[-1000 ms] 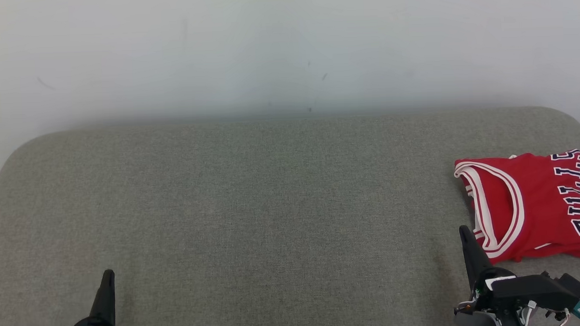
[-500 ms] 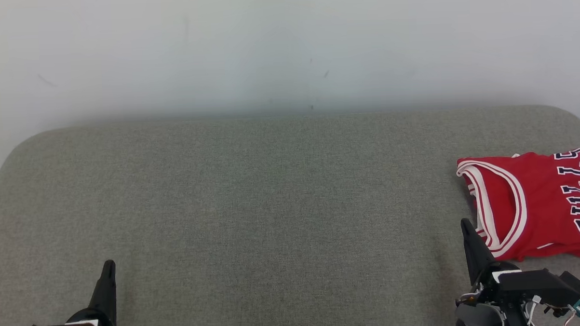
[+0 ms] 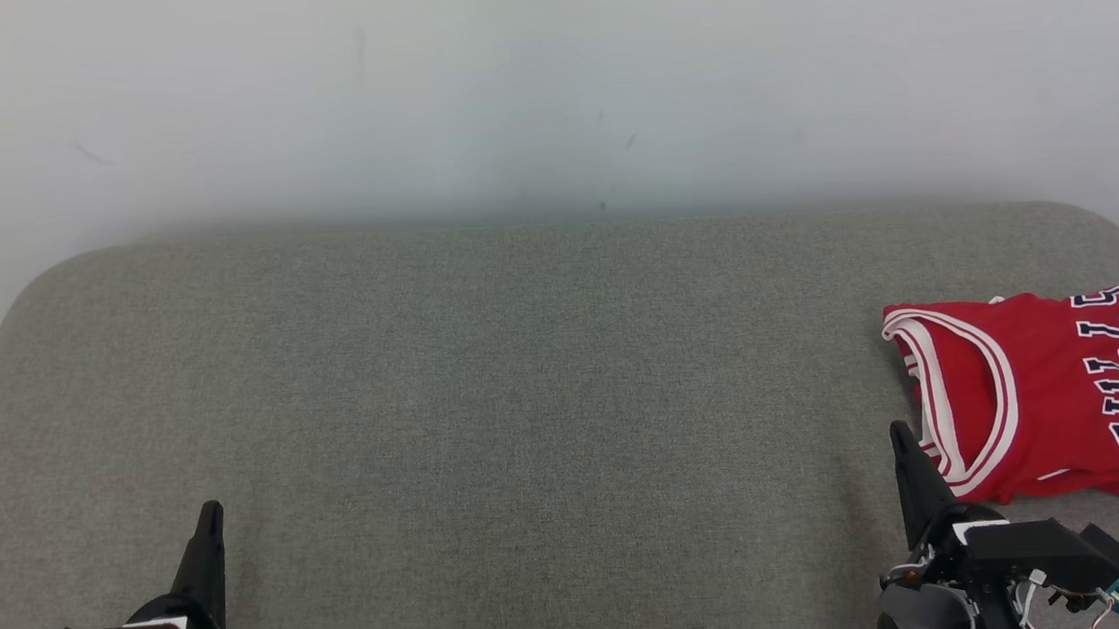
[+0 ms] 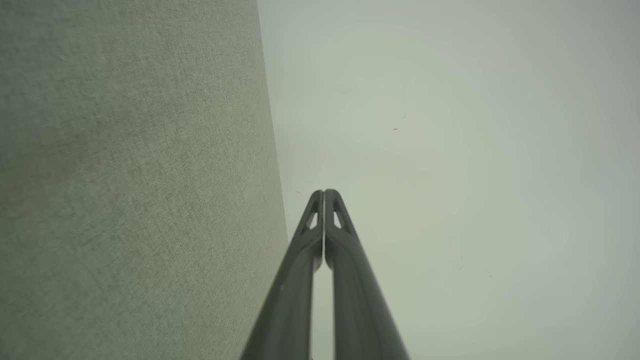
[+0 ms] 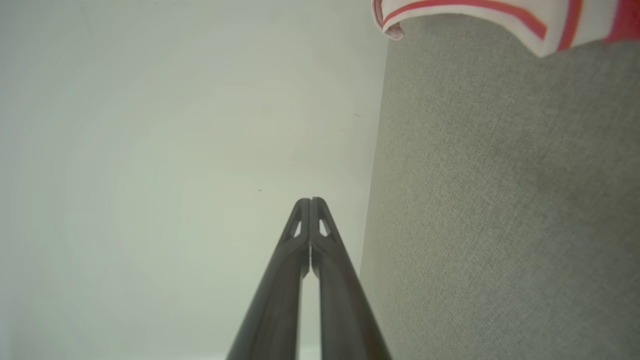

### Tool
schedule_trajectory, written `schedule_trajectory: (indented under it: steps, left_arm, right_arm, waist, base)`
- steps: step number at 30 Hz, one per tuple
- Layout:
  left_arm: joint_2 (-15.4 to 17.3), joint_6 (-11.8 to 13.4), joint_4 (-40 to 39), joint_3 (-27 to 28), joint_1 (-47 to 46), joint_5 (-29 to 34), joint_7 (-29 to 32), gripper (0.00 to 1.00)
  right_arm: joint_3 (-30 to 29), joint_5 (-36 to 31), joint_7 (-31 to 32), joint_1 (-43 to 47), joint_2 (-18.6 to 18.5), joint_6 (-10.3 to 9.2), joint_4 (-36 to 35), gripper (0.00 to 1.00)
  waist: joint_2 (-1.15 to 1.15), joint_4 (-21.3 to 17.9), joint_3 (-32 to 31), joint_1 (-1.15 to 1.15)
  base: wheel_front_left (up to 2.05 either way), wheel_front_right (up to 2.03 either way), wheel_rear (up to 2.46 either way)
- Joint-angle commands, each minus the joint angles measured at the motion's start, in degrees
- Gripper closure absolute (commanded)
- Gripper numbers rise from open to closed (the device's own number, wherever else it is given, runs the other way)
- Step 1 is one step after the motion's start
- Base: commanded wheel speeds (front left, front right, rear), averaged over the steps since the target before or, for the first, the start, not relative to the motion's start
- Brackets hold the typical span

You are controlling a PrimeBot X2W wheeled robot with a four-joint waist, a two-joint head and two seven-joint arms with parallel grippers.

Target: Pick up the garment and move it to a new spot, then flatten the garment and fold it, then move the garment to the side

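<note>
The garment [image 3: 1037, 391] is a red jersey with white trim and dark lettering, lying folded at the right edge of the grey cushion [image 3: 543, 389]. Its white and red trim [image 5: 480, 15] hangs into the top of the right wrist view. My right gripper [image 3: 899, 431] sits low at the right, shut and empty, its tip just left of the jersey's near corner. In the right wrist view its fingertips [image 5: 310, 201] meet. My left gripper [image 3: 211, 508] rests at the lower left, far from the jersey, shut with nothing in it. Its closed tips [image 4: 324, 192] show in the left wrist view.
A pale wall [image 3: 552, 91] rises behind the cushion. The cushion's rounded corners [image 3: 46, 277] curve off at the back left and back right. Wide bare fabric stretches between the two grippers.
Both grippers rose slightly in the view during the first half second, with a small camera shift. Since then nothing has visibly moved.
</note>
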Motion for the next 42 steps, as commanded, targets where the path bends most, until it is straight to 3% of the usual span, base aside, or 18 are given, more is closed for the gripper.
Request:
schedule_trajectory:
  steps: [1, 42]
  left_arm:
    - [-0.06, -0.14, 0.02, 0.04, -0.68, -0.12, 0.12, 1.0]
    - [-0.06, -0.14, 0.0, 0.01, -0.66, -0.13, 0.1, 1.0]
  right_arm:
    - [-0.01, 0.06, 0.11, -0.33, 0.1, -0.1, 0.02, 1.0]
    - [0.01, 0.07, 0.1, -0.33, 0.1, -0.1, 0.03, 1.0]
  waist:
    - [0.0, 0.0, 0.0, 0.0]
    - [0.0, 0.0, 0.0, 0.0]
  base:
    - [0.0, 0.0, 0.0]
    - [0.0, 0.0, 0.0]
